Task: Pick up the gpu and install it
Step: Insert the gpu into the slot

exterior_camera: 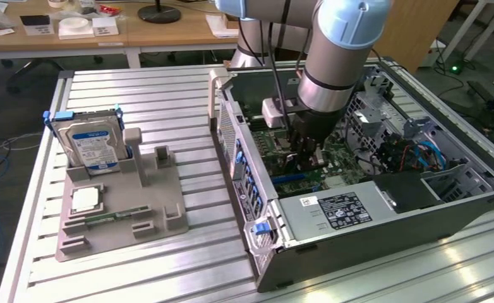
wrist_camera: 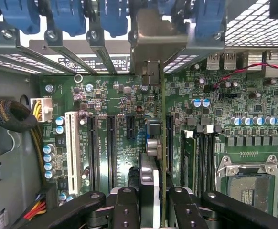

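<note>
- The hand [wrist_camera: 151, 202] was pinching the gpu [wrist_camera: 154, 143] edge-on between its fingers [wrist_camera: 125, 210], card held upright above the motherboard [wrist_camera: 115, 138].
- In the exterior view the hand [exterior_camera: 307, 151] sat deep inside the open computer case [exterior_camera: 449, 202], directly over the motherboard [exterior_camera: 302, 173], with the arm's grey wrist reaching down from above.
- The gpu's silver end bracket [wrist_camera: 151, 47] stood at the case's rear slot openings, between the blue retention clips [wrist_camera: 115, 16].
- The card's lower edge appeared lined up with one of the long black expansion slots [wrist_camera: 169, 138] on the motherboard; whether it was seated could not be told.
- Risk, as a judgement: a slight tilt or sideways offset could have driven the card edge onto the slot wall or nearby capacitors [wrist_camera: 60, 124], bending contacts.
- The bracket could also have caught on the rear frame, levering the card out of the pinch.
- Away from the motherboard, outside the case, a blue-labelled hard drive [exterior_camera: 91, 145] stood in a grey fixture [exterior_camera: 125, 208] on the slatted tabletop [exterior_camera: 146, 95].
</note>
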{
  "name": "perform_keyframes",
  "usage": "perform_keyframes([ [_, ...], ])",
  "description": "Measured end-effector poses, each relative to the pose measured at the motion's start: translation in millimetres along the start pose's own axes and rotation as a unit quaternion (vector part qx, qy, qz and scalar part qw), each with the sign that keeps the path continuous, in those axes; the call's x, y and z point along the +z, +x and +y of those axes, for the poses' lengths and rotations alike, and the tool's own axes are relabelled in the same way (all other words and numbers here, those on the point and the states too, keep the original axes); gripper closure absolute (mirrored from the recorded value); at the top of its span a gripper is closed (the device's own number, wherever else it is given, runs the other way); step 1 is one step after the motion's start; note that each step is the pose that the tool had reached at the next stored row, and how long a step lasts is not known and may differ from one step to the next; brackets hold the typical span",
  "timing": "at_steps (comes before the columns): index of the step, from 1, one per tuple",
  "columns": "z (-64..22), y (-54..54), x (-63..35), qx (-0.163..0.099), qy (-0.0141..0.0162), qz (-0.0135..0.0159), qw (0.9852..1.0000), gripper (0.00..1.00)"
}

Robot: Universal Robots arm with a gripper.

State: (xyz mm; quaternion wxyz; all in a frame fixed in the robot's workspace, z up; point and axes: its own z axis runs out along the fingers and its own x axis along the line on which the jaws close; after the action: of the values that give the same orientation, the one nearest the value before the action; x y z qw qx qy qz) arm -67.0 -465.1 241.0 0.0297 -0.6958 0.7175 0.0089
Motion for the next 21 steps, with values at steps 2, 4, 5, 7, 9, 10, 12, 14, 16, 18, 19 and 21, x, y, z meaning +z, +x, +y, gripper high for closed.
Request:
perform_keyframes([
  [2,0.2,0.0,0.8,0.000,-0.0006,0.0001,1.0000,0.72],
  [4,0.3,0.1,1.6,0.000,-0.0013,0.0002,1.0000,0.72],
  [5,0.3,0.1,2.0,0.000,-0.0014,0.0002,1.0000,0.72],
  [7,0.3,0.2,2.5,0.000,-0.0015,0.0003,1.0000,0.72],
  [9,0.2,-0.1,3.0,0.000,-0.0017,0.0001,1.0000,0.72],
  [10,0.2,-0.6,3.2,0.000,-0.0018,0.0002,1.0000,0.72],
  [12,0.3,-1.4,3.7,0.000,-0.0021,0.0001,1.0000,0.72],
  [14,0.4,-1.4,3.9,0.000,-0.0023,0.0003,1.0000,0.72],
  [16,0.7,-1.4,4.4,0.000,-0.0023,0.0002,1.0000,0.72],
  [18,1.3,-1.4,5.1,0.000,-0.0023,0.0002,1.0000,0.72],
  [19,1.4,-1.4,5.4,0.000,-0.0023,0.0002,1.0000,0.72],
  [21,1.5,-1.3,6.1,0.000,-0.0024,0.0002,1.0000,0.72],
])
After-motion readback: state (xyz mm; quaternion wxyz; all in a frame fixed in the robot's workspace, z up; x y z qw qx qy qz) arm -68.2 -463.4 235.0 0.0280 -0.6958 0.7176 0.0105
